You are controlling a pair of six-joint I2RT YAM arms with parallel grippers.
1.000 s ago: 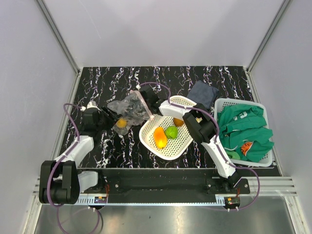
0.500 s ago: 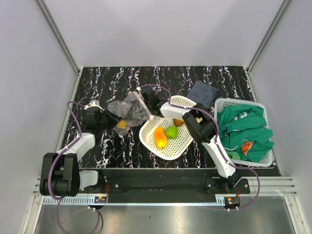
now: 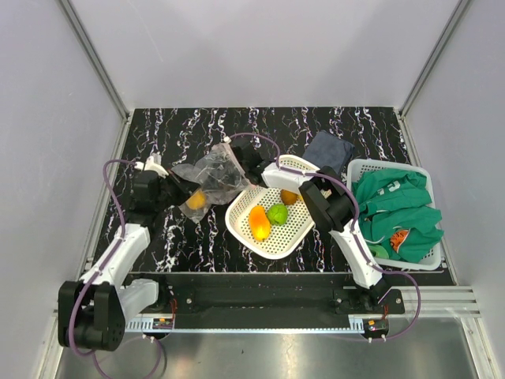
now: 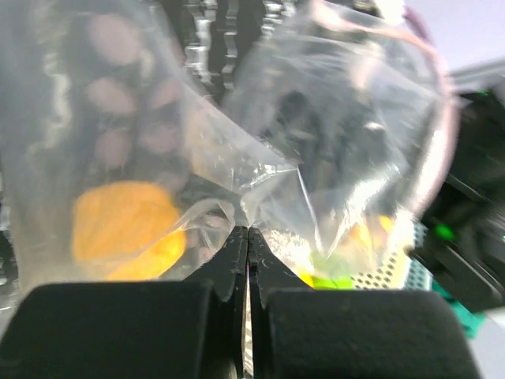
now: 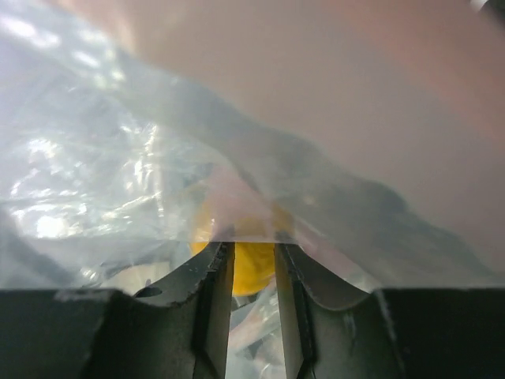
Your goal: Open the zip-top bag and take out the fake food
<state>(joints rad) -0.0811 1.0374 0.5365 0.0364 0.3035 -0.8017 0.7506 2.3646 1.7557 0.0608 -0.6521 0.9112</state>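
3 pieces of the fake food (image 3: 258,222) are seen in the white basket (image 3: 268,242). Just left of it, the zip-top bag (image 3: 215,172), 1 orange piece inside, is pinched by the closed left gripper (image 4: 248,230). Beyond the basket's far-left rim, the right gripper (image 5: 254,246) is held slightly parted, film draped across.

A black table (image 3: 189,130) veined with white fills the middle of the top view. A white mesh basket (image 3: 293,230) sits at its centre, tilted corner-on. Just beyond it, toward the upper right, lies a folded dark blue cloth (image 3: 328,151). At the right edge stands a white rectangular crate (image 3: 387,163), full of crumpled green clothing (image 3: 398,205) with an orange print (image 3: 399,238).
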